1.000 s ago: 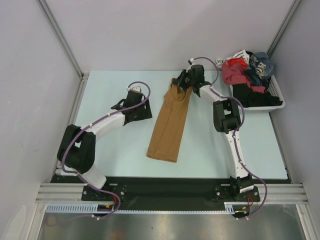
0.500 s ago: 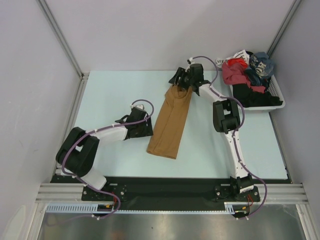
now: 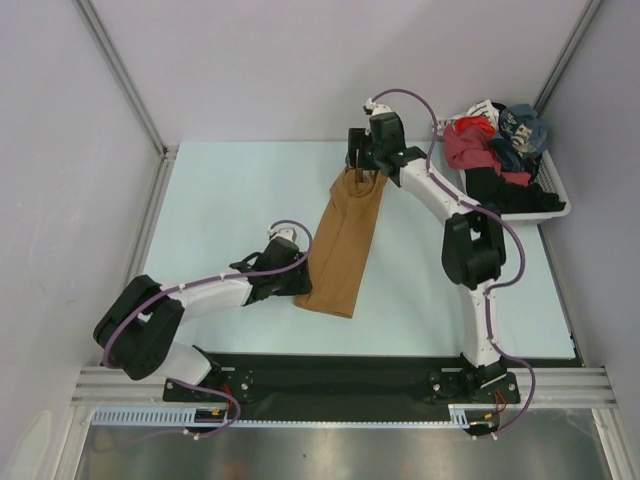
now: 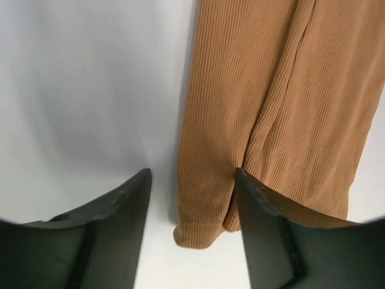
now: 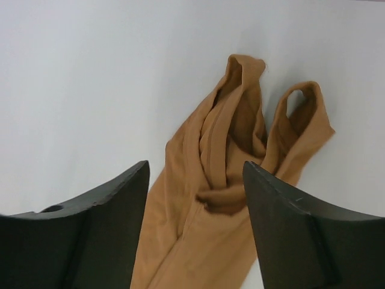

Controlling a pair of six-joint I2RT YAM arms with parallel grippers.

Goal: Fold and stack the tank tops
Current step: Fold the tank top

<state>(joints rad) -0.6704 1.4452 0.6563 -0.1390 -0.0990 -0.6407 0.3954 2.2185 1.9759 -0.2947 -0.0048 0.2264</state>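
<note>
One tan-brown tank top [image 3: 342,243] lies on the pale table as a long narrow strip, folded lengthwise, with its straps at the far end. My left gripper [image 3: 303,283] is at the near left corner of the strip. In the left wrist view it [image 4: 192,174] is open, and the hem corner [image 4: 198,232] lies between its fingers, untouched. My right gripper [image 3: 362,170] hovers over the strap end. The right wrist view shows it [image 5: 195,165] open above the bunched straps [image 5: 246,96], holding nothing.
A white basket [image 3: 556,212] stands at the far right of the table, heaped with red, black and blue garments [image 3: 495,150]. Grey walls close in the left, back and right sides. A black strip [image 3: 340,375] runs along the near edge by the arm bases.
The right gripper has opened, let go of the strap end and drawn back a little. The left arm has swung toward me to the hem corner, its jaws a little narrower.
</note>
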